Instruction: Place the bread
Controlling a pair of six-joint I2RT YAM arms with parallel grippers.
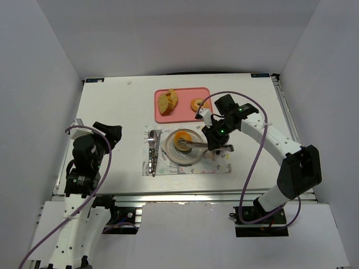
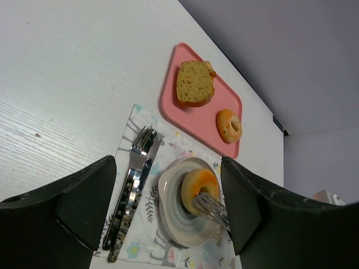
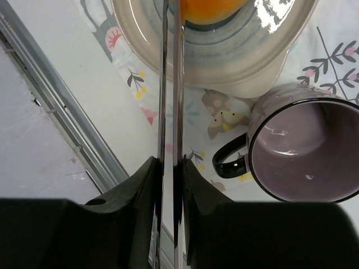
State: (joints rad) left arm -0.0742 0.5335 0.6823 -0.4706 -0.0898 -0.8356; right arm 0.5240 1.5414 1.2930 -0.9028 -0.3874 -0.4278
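The bread (image 1: 181, 139), a deep orange ring, lies on the round grey plate (image 1: 170, 152) on a patterned placemat. It also shows in the left wrist view (image 2: 197, 185) and at the top of the right wrist view (image 3: 210, 10). My right gripper (image 1: 217, 143) (image 3: 170, 163) is shut on metal tongs (image 1: 196, 144) (image 3: 170, 84). The tong tips (image 2: 210, 206) rest on the bread's near side at its hole. My left gripper (image 1: 110, 132) (image 2: 168, 163) is open and empty, well to the left of the placemat.
A pink tray (image 1: 182, 116) (image 2: 196, 120) behind the plate holds a brown-crusted loaf chunk (image 1: 167, 101) (image 2: 194, 84) and a paler ring (image 1: 197, 104) (image 2: 229, 125). A fork and knife (image 1: 152, 151) (image 2: 137, 168) lie left of the plate. A purple mug (image 3: 303, 151) stands right of it.
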